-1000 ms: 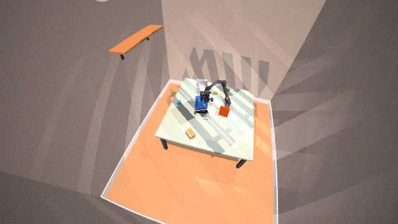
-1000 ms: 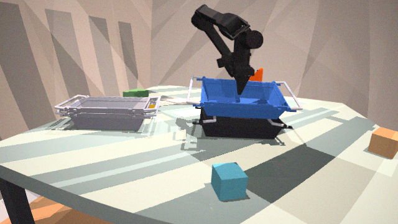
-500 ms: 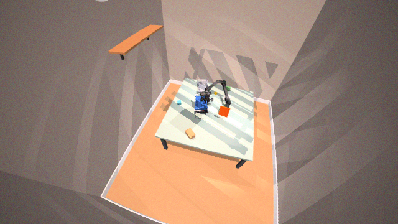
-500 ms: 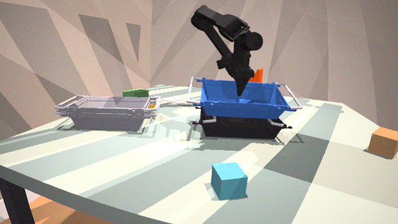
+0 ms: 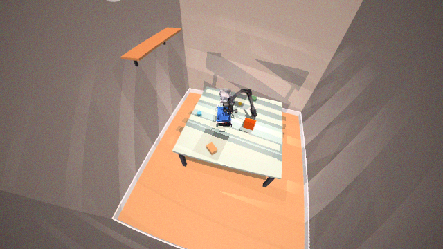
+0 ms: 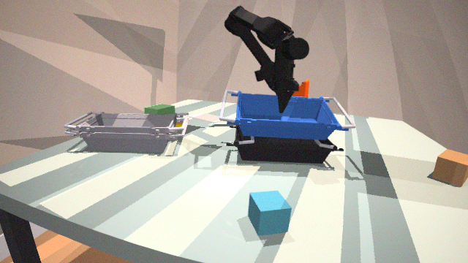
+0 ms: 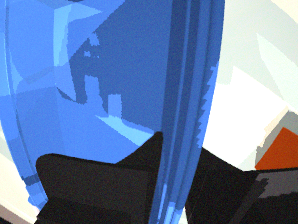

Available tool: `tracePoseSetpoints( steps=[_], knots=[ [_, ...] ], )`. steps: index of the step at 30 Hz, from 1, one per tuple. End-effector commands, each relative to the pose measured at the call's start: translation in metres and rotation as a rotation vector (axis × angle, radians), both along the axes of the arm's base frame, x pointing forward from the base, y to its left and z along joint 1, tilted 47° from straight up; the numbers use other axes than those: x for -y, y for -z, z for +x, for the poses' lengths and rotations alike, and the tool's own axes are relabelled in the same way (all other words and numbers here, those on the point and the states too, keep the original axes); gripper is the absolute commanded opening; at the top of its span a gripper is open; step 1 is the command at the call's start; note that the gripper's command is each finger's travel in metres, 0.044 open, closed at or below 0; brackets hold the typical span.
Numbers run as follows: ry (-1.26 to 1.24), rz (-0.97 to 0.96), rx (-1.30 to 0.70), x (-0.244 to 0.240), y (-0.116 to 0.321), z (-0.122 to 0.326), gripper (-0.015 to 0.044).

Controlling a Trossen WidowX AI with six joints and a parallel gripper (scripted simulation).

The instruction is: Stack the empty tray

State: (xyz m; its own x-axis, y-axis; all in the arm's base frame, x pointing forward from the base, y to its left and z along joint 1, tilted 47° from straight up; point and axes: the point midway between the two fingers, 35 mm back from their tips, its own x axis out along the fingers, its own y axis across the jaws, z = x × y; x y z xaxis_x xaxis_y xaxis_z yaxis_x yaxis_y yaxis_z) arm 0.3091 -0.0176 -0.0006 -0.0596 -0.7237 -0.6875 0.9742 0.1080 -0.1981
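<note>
The blue tray [image 5: 223,113] [image 6: 289,129] [image 7: 125,60] is empty, with its own wire bars swung outward. It sits right over the black tray [image 6: 281,150], looks about level, and hides that tray's load. Pale bar parts show at the black tray's left [image 6: 247,141] and right [image 6: 329,145], turned inward under the blue tray. Whether the blue tray's weight rests on them I cannot tell. My gripper [image 6: 281,110] [image 7: 168,137] is shut on the blue tray's far long wall, one finger inside and one outside.
A grey tray [image 5: 225,95] [image 6: 124,140] stands to the left in the exterior view. A cyan block [image 5: 199,113] [image 6: 270,213] lies in front. A green block [image 6: 159,109], an orange-red box [image 5: 249,124] [image 7: 282,150] and an orange block [image 5: 212,148] [image 6: 451,168] are around.
</note>
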Motion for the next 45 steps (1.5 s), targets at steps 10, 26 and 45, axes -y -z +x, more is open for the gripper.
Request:
tracePoseSetpoints(
  steps=[10,26,45],
  knots=[
    [0.015,-0.006,-0.018,0.006,0.002,-0.004,0.0000],
    [0.015,-0.006,-0.018,0.006,0.002,-0.004,0.0000],
    [0.015,-0.006,-0.018,0.012,0.007,-0.008,0.0000]
  ],
)
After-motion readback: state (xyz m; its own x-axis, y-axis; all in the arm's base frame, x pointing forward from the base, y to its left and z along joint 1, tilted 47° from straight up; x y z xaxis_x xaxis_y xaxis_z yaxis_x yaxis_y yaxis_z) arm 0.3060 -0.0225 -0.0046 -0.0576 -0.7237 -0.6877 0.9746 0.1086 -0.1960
